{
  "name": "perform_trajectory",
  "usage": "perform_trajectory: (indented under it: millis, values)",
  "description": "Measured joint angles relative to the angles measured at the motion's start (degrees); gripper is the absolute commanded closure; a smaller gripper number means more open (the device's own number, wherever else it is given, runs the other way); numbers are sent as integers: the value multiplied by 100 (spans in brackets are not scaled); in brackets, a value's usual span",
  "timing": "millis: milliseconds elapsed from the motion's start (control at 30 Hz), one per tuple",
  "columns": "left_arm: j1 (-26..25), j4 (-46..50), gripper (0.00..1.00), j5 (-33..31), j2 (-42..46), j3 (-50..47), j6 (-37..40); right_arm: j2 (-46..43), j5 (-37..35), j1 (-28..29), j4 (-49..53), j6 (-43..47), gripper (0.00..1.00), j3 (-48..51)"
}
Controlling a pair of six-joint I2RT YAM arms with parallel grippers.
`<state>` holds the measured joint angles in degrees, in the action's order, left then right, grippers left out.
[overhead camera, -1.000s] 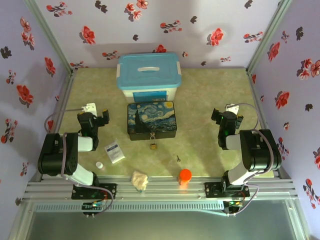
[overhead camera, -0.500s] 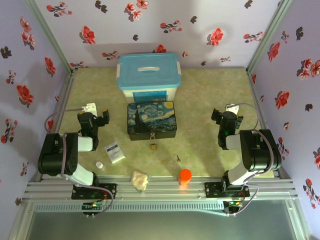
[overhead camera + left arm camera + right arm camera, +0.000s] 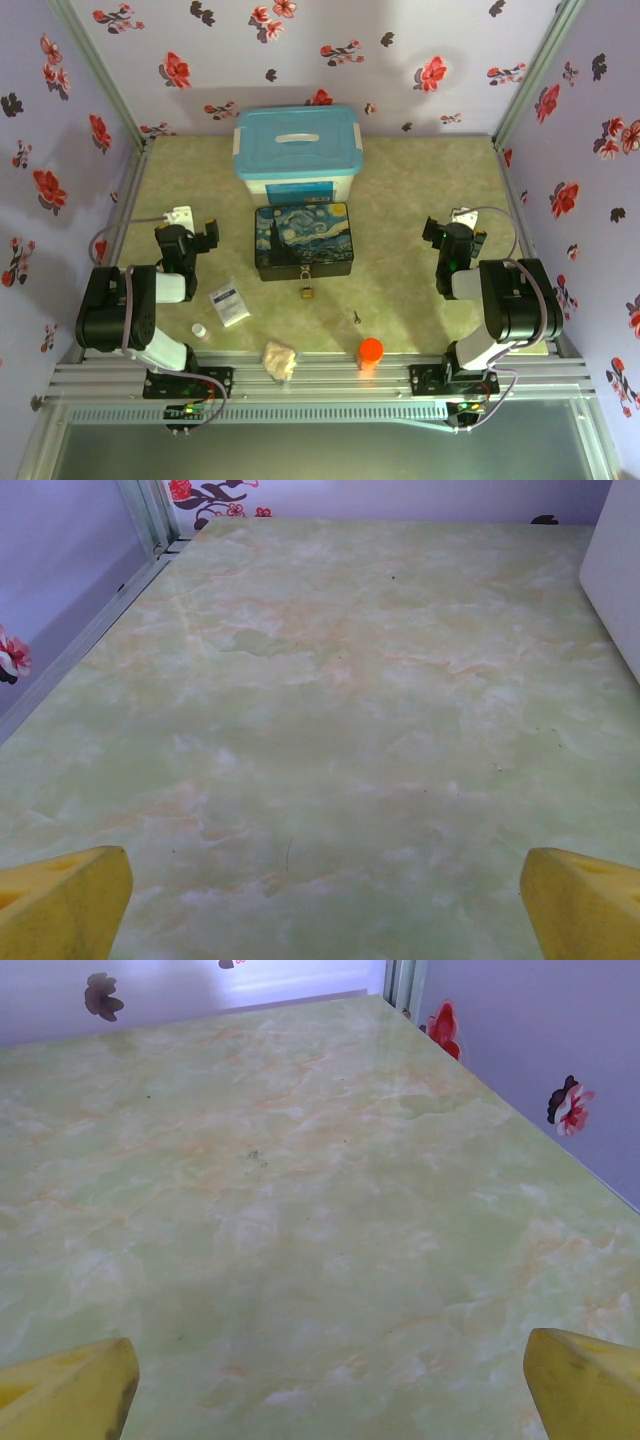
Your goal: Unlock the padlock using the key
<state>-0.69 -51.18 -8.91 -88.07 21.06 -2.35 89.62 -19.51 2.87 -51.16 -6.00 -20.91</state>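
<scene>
The painted box [image 3: 303, 240] sits at frame centre, with the padlock [image 3: 307, 289] just below its lower edge. The key [image 3: 355, 317] lies flat on the table [image 3: 420, 180], lower right of the padlock. So thin a key may skid or slip when pinched. Both arms sit folded at the sides, well apart from it. The left gripper [image 3: 320, 910] and right gripper [image 3: 325, 1390] are spread wide, holding nothing.

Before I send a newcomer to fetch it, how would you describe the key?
Find the dark painted box, with the brass padlock at its near side. Right of the padlock, on the way to the orange object, lies the key: a thin dark sliver, smaller than anything nearby.
</scene>
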Motion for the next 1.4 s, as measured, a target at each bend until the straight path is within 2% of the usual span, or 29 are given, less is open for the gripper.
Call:
perform_trajectory:
  millis: [300,400,467,600,700,800,967,1100,1233,1400]
  values:
    - [0,37,0,0,0,15,0,-4,20,0,4,2,1,0]
    - [0,452,0,-2,85,188,-2,-184,149,0,238,28,1,-11]
    - [-2,946,0,-11,400,350,0,-553,201,7,616,61,1,-59]
    - [-2,1340,0,-57,1268,439,-70,-1375,295,92,1285,107,1,-291]
    - [-2,1657,0,-101,1818,514,-538,-1862,466,151,1996,-66,1,-647]
    - [0,2385,0,7,2177,846,-1333,-2052,876,140,2940,-535,1,-1174]
    - [-2,2754,0,990,2555,992,-2424,-2133,2068,153,4365,-1047,3,-1792]
    - [-181,3462,0,1453,2896,944,-2924,-2306,2356,734,5626,-1117,8,-2024]
    - [-789,4548,0,1652,3250,1108,-2992,-2247,2293,1786,6817,-1095,20,-2376]
    - [-1593,5405,0,1766,3506,1307,-2992,-1954,2282,2916,7855,-1108,33,-2544]
